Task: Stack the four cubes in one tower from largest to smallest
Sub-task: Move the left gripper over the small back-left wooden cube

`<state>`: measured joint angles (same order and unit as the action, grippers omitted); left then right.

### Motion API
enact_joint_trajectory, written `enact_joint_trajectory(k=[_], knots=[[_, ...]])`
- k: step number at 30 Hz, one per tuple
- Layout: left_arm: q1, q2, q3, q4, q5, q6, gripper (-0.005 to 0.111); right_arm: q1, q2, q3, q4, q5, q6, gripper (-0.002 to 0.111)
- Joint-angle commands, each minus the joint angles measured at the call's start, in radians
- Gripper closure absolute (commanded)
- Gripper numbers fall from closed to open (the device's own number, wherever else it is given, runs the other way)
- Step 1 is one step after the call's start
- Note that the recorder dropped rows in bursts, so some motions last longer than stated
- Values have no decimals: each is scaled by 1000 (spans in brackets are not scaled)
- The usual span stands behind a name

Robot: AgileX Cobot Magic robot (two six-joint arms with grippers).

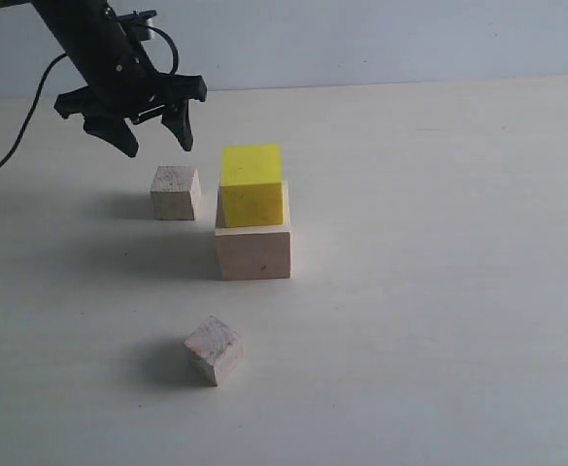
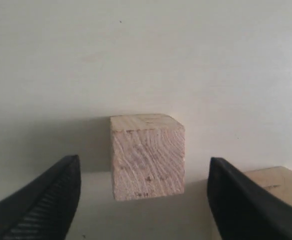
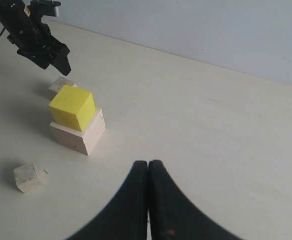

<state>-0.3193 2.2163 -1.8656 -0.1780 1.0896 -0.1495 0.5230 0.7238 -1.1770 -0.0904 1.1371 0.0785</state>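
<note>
The bright yellow cube [image 1: 252, 184] sits on the large pale wooden cube [image 1: 254, 248] near the table's middle. One small wooden cube [image 1: 176, 191] stands on the table just left of that stack, and my open left gripper [image 1: 153, 134] hangs above it without touching. In the left wrist view the same small cube [image 2: 147, 156] lies between the two spread fingers [image 2: 46, 200], with a corner of the large cube [image 2: 275, 182] at the edge. The other small wooden cube [image 1: 214, 349] lies nearer the front. My right gripper [image 3: 148, 167] is shut and empty, well away from the stack [image 3: 76, 120].
A black cable [image 1: 16, 126] trails from the left arm over the table's back left. The pale table [image 1: 439, 291] runs to a wall at the back.
</note>
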Motion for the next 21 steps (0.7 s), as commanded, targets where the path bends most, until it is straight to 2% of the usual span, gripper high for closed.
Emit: enact_joint_trajectory(k=[1,6,21], knots=[[-11,32,-30,2,27,-12,38,1,-2,5,5,-2,-6,108],[-11,64,-56,2,54,-12,38,1,-2,5,5,-2,-6,108],[-11,99,-56,-2,23,30,38,1,-2,5,5,-11,-8,108]])
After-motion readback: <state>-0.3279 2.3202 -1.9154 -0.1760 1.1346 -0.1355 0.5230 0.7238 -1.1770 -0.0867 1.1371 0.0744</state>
